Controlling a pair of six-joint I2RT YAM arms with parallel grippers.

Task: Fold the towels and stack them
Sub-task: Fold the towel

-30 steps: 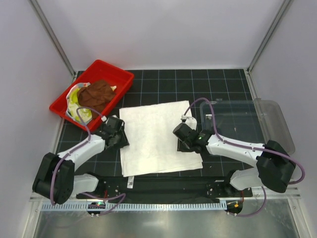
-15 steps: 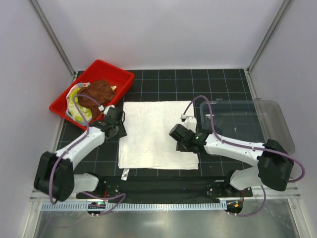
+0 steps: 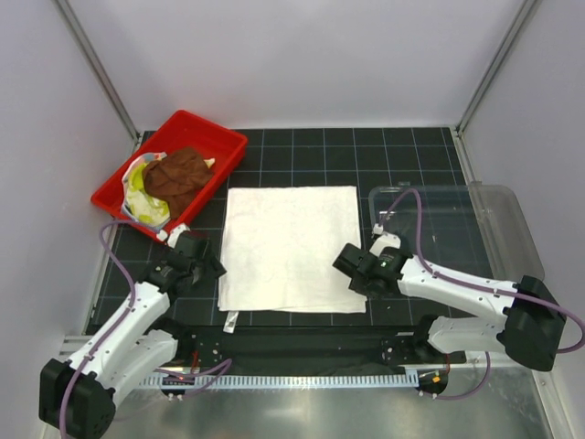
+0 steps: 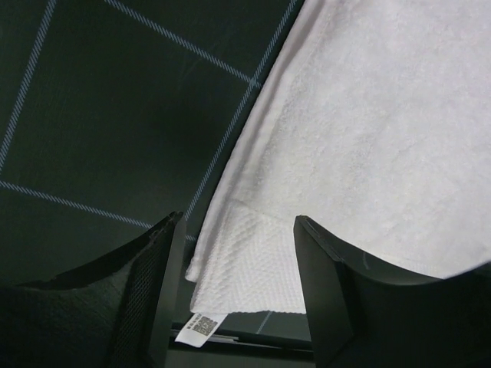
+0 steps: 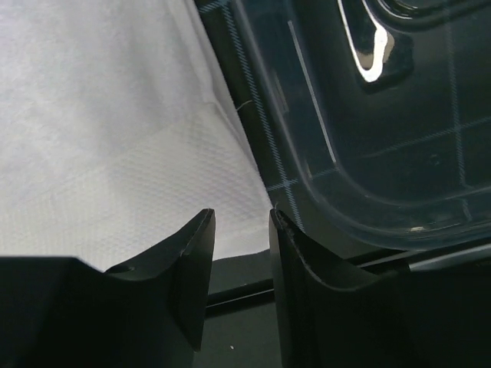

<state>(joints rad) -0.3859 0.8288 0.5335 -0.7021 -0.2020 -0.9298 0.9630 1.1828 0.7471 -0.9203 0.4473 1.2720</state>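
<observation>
A large white towel [image 3: 291, 247] lies flat and squared on the black mat. My left gripper [image 3: 207, 271] is open beside its left edge. In the left wrist view the towel's near left corner [image 4: 253, 268] and its label tag [image 4: 199, 328] lie below and between the open fingers [image 4: 239, 257]. My right gripper [image 3: 356, 271] is open at the towel's near right corner [image 5: 153, 192], holding nothing [image 5: 241, 230]. A brown towel [image 3: 178, 172] lies crumpled on a yellow-green one [image 3: 142, 197] in the red tray. I cannot make out a light-blue towel.
The red plastic tray [image 3: 215, 139] sits at the back left. A clear plastic bin [image 3: 475, 229] stands right of the white towel, and its rim shows close to my right fingers [image 5: 307, 153]. The arm bases and a black rail run along the near edge.
Both grippers have let go of the white towel's side edges and drawn back toward its near corners. The towel has gone from skewed to flat and square.
</observation>
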